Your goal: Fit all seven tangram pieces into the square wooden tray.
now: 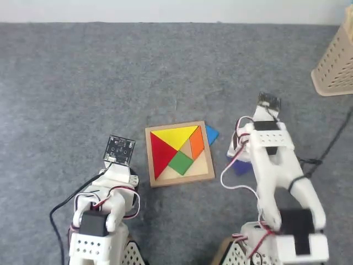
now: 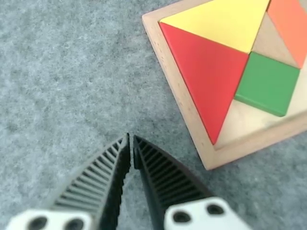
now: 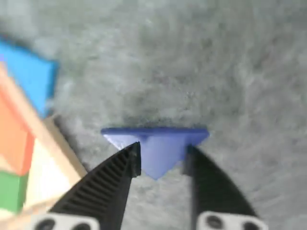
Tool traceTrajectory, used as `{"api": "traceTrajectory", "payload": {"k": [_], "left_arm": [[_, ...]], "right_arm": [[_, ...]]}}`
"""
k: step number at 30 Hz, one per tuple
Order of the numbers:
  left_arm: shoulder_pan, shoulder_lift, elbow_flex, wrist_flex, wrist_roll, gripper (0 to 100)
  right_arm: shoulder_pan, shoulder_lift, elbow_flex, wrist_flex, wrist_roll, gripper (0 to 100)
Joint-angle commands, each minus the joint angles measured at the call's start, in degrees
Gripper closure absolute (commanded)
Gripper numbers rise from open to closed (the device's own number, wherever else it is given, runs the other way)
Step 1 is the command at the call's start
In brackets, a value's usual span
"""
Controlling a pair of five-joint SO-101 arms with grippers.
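The square wooden tray lies mid-table holding a yellow triangle, a red triangle, a green square and an orange piece. A light blue piece lies on the carpet against the tray's far right corner. My right gripper is low beside the tray's right side, shut on a violet-blue triangle that its fingers pinch by the slanted edges. Near the tray's front left corner, my left gripper hangs shut and empty over bare carpet.
A cream slatted basket stands at the far right edge. Grey carpet covers the table. Cables trail from both arms, out to the left and right.
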Motion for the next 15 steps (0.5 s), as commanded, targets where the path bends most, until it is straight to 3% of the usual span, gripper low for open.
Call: {"api": "traceTrajectory", "payload": {"k": [1, 10, 15], "left_arm": [[-0.1, -1.1, -1.1, 0.4, 0.4, 99], [-0.1, -1.1, -1.1, 0.4, 0.4, 99], [-0.1, -1.1, -1.1, 0.4, 0.4, 99]], "right_arm": [[-1.5, 3.0, -1.3, -1.6, -6.2, 69.4], [-1.6, 10.9, -8.7, -0.2, -5.8, 79.4], [0.6, 13.1, -12.8, 1.4, 5.5, 81.8]]}}
